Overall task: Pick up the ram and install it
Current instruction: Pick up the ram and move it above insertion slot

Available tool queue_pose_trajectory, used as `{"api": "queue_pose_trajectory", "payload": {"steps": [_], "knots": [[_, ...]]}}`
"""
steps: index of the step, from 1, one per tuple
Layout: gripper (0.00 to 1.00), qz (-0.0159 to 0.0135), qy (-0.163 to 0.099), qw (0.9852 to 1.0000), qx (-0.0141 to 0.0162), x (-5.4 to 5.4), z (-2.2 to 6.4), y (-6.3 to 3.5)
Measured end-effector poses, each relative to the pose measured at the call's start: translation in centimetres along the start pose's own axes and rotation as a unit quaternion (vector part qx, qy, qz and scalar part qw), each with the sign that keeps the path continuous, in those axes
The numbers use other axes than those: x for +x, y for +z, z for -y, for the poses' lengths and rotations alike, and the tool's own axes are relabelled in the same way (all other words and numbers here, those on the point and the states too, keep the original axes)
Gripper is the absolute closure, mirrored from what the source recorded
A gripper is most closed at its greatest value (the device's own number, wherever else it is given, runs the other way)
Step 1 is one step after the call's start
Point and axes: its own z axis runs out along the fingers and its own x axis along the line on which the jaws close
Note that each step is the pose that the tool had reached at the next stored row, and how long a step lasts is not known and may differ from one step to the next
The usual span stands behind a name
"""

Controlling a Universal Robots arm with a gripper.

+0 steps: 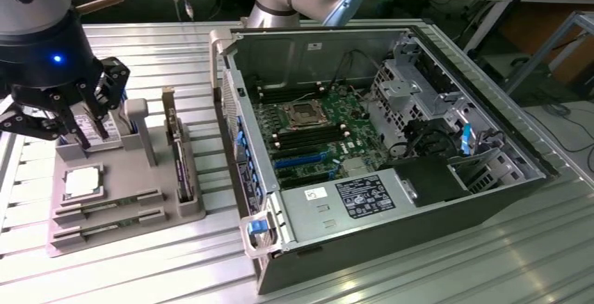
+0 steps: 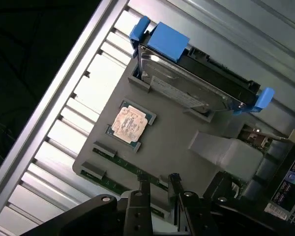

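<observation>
two green memory sticks are stood on edge in slots along one edge of the grey fixture [image 1: 139,182], next to the processor [image 1: 82,181]. the one closer to the processor is taken as the ram [image 1: 111,204]; the second stick [image 1: 108,222] is set just beside it, parallel. the gripper [image 1: 90,139] is held above the fixture, over the end where the hard drive [image 2: 196,78] is stood in its blue-tabbed cradle. it is well apart from the opened computer case [image 1: 390,165] on the exterior view's right. in the wrist view the gripper [image 2: 159,181] is seen with its fingers parted by a narrow gap and nothing caught between them. the ram [image 2: 120,166] is seen just past the fingertips. nothing has been lifted out, and both sticks are seated in the fixture.

the step in hand is judged to be the approach for the pick. it would be done well if the fingers were squared across the ram's long thin edges near its middle, so that the stick is raised level and is not levered against the fixture's clips. the second stick should be kept outside the span of the jaws. the board should be gripped by its edges and not by its chips.
</observation>
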Motion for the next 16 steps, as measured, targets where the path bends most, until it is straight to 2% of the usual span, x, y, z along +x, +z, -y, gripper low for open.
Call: {"api": "queue_pose_trajectory", "payload": {"steps": [3,5,8,11,13,16], "knots": [[0.71,-0.0013,-0.03,0.9996,-0.0006,0.0,0.02,0.47],[0.71,-0.0027,-0.061,0.9981,-0.0013,0.0,0.04,0.95],[0.71,-0.0046,-0.104,0.9946,-0.0022,0.0,0.07,1.62],[0.71,-0.0057,-0.131,0.9914,-0.0028,0.0,0.09,2.04],[0.71,-0.0066,-0.15,0.9887,-0.0032,0.0,0.1,2.32],[0.71,-0.0078,-0.179,0.9838,-0.0038,0.1,0.12,2.76]]}}
